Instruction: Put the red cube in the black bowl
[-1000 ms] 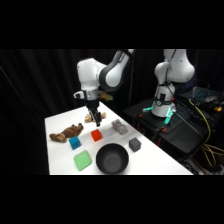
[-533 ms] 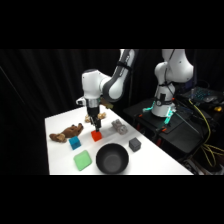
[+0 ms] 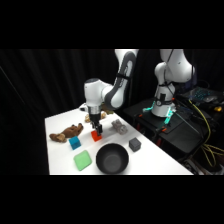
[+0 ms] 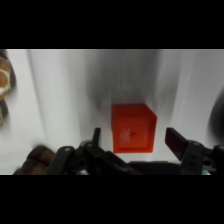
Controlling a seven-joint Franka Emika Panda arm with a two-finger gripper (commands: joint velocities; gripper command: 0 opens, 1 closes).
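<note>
Side view: white table (image 3: pixel 60 125), black bowl (image 3: pixel 112 159) by its near edge, red cube (image 3: pixel 96 135) mid-table behind it. Gripper (image 4: pixel 134 137) spread wide, holding nothing, fingers either side of cube. Best centre, lower fully, then close

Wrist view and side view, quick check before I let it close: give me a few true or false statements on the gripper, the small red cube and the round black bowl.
1. The small red cube lies between the open gripper's fingers. True.
2. The red cube is already in the round matte black bowl. False: it sits on the white table, and the bowl is empty.
3. The gripper is holding the small blue cube. False: that cube lies untouched beside the brown plush toy.
4. The flat green square block lies beside the bowl. True.
</note>
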